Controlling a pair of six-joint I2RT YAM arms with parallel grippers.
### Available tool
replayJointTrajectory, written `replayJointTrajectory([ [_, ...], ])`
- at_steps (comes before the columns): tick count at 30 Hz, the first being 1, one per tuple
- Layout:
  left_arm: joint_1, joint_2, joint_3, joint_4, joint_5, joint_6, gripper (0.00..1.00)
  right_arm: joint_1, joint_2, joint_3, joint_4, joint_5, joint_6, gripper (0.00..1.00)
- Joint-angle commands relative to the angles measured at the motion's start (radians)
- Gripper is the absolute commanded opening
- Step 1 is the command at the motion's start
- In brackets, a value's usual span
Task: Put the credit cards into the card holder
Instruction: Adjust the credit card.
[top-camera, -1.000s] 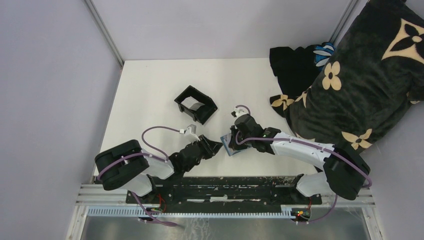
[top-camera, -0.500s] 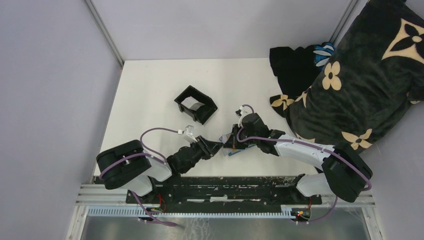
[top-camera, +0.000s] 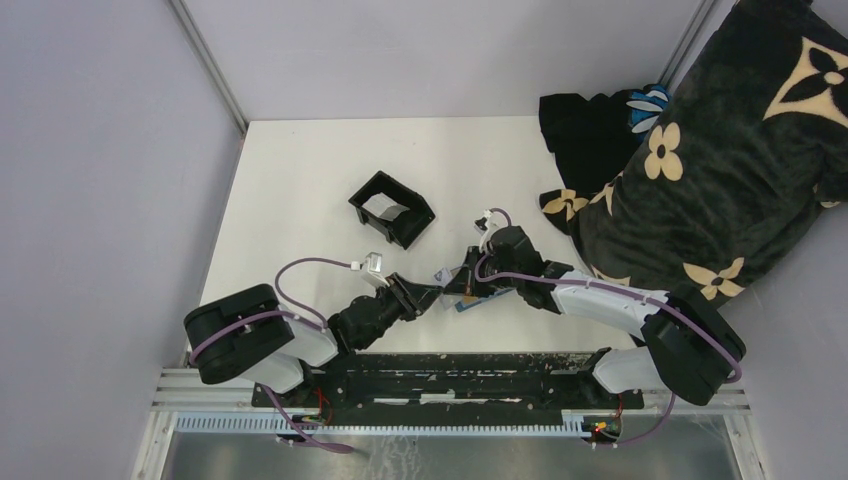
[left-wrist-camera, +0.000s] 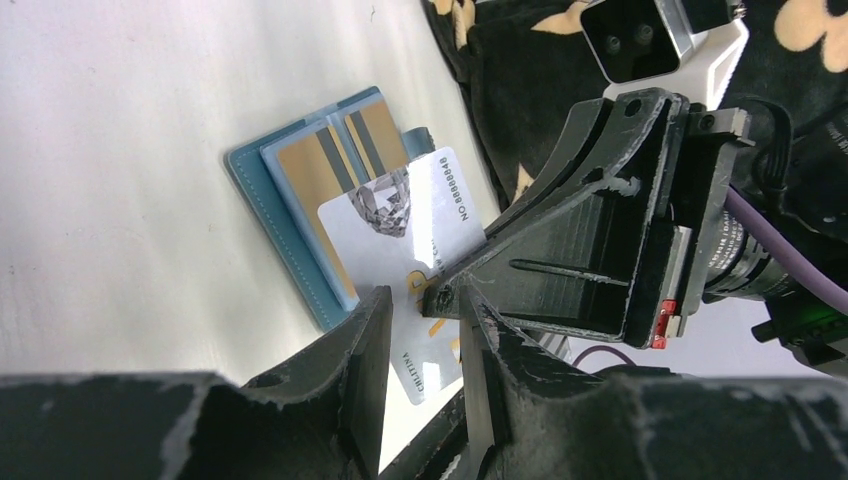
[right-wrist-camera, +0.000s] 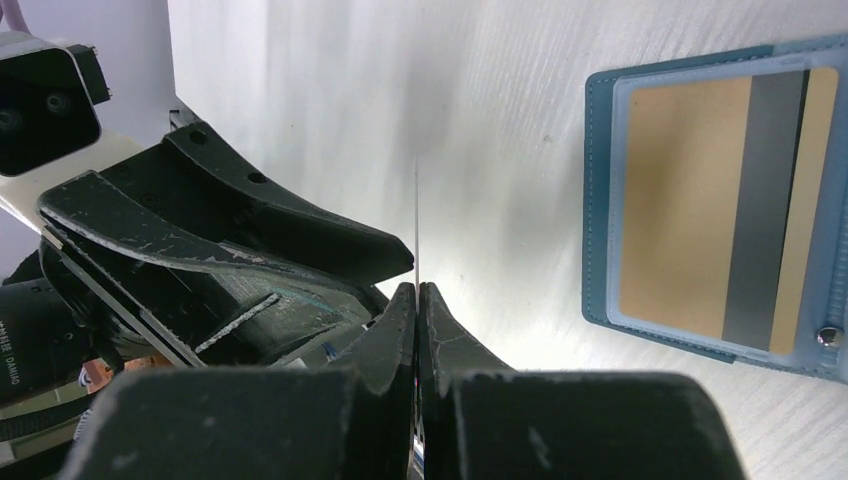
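Note:
The teal card holder (left-wrist-camera: 252, 185) lies open on the table with gold, dark-striped cards in its pockets. It also shows in the right wrist view (right-wrist-camera: 597, 200) and the top view (top-camera: 468, 303). My right gripper (right-wrist-camera: 416, 288) is shut on a pale white credit card (right-wrist-camera: 416, 220), seen edge-on, held upright to the left of the holder. In the left wrist view that card (left-wrist-camera: 420, 225) hangs over the holder, pinched by my right gripper (left-wrist-camera: 455, 290). My left gripper (left-wrist-camera: 427, 298) is open, its fingers either side of the card's lower end. Both grippers (top-camera: 430, 294) (top-camera: 462, 283) meet near the table's front.
A black open-topped box (top-camera: 392, 208) stands behind the grippers near the table's middle. A black blanket with cream flowers (top-camera: 720, 150) covers the right side and back right corner, and shows in the left wrist view (left-wrist-camera: 500, 60). Grey walls surround the table.
My right gripper has turned with the card, so the card's white face shows from above. My left gripper has risen a little.

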Motion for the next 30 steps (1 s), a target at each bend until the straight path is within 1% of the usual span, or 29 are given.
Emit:
replayJointTrajectory([
  [1, 0.004, 0.011, -0.011, 0.085, -0.009, 0.043, 0.39, -0.01, -0.036, -0.012, 0.073, -0.039, 0.03, 0.01],
  [13, 0.006, -0.036, -0.035, 0.048, -0.025, 0.049, 0.4, -0.021, -0.04, -0.03, 0.11, -0.069, 0.059, 0.01],
  [24, 0.006, 0.007, -0.032, 0.09, -0.033, 0.035, 0.4, -0.021, -0.042, -0.059, 0.159, -0.092, 0.097, 0.01],
  [30, 0.006, 0.009, -0.037, 0.128, -0.052, 0.032, 0.4, -0.021, -0.024, -0.086, 0.227, -0.114, 0.14, 0.01],
])
